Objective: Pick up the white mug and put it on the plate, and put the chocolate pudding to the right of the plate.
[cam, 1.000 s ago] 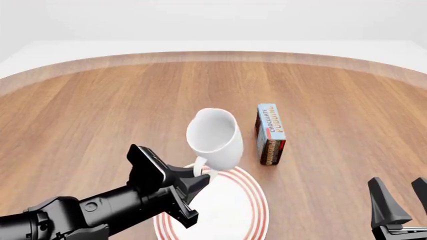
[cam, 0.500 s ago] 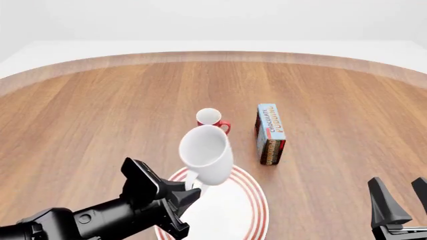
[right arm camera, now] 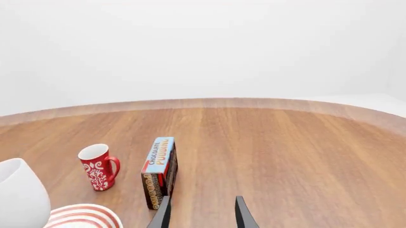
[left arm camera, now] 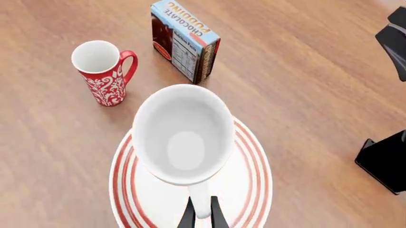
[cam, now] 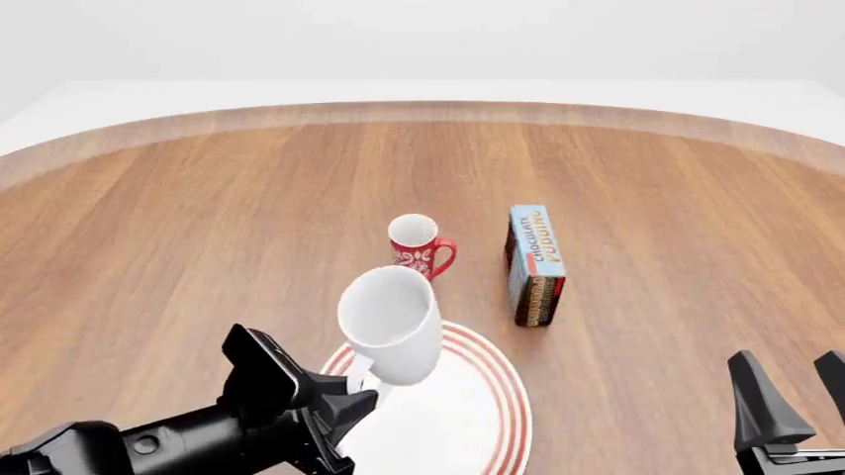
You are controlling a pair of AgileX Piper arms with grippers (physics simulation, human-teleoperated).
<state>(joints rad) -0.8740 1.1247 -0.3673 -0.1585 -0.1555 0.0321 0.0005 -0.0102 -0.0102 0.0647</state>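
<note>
Since a second ago the left hand (cam: 346, 408) has pulled back toward the near edge, carrying the white mug (cam: 388, 323) with it. The mug sat in front of the red mug (cam: 419, 246) then; now the red mug is mostly uncovered, standing just beyond the held one. The white mug is lower in front view and hangs over the far-left part of the plate (cam: 492, 416); whether it touches the plate cannot be told. The left hand is clamped on the mug's handle, fingers (left arm camera: 188, 216) pinched on the loop in its wrist view, mug mouth tilted up toward the camera. The chocolate pudding (cam: 533, 263), plate and right hand (cam: 797, 396) are unchanged.

The pudding box stands on a long edge, ahead of and to the right of the left hand, just past the plate's far-right rim and apart from it. From the right hand it lies ahead and to the left; that hand is spread with nothing between its fingers (right arm camera: 163, 216) and rests low at the near right.

Bare bench (cam: 687, 247) lies right of the plate and pudding, between them and the right hand. Wide free surface also left of and beyond the left hand, out to the curved far edge.

Bench is glossy wood grain with a rounded rim; background is plain white.
</note>
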